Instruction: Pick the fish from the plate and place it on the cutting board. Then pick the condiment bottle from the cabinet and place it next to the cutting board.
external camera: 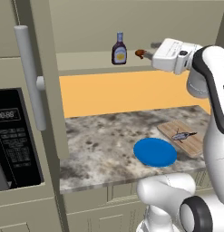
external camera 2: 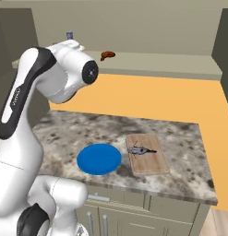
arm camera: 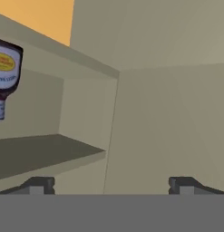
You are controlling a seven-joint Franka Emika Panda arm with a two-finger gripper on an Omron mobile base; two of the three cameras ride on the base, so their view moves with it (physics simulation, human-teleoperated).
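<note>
Fish [external camera: 182,135], slender and silver-grey, lies on the grained wooden cutting board [external camera: 191,141] beside the flat round blue plate [external camera: 154,152] on the speckled stone desk [external camera: 104,145]. Up at the beige cabinet [external camera: 86,61] shelf, the jaws [arm camera: 111,185] stand parted and empty near the dark, narrow-necked condiment bottle [external camera: 119,49].

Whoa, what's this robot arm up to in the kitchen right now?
It is partway through a two-step chore. The fish already lies on the cutting board, beside the bare blue plate. Now the arm is raised toward the cabinet shelf, where the condiment bottle stands upright, untouched. The end effector is open and holds nothing; the bottle sits off to one side in the hand view.
</note>
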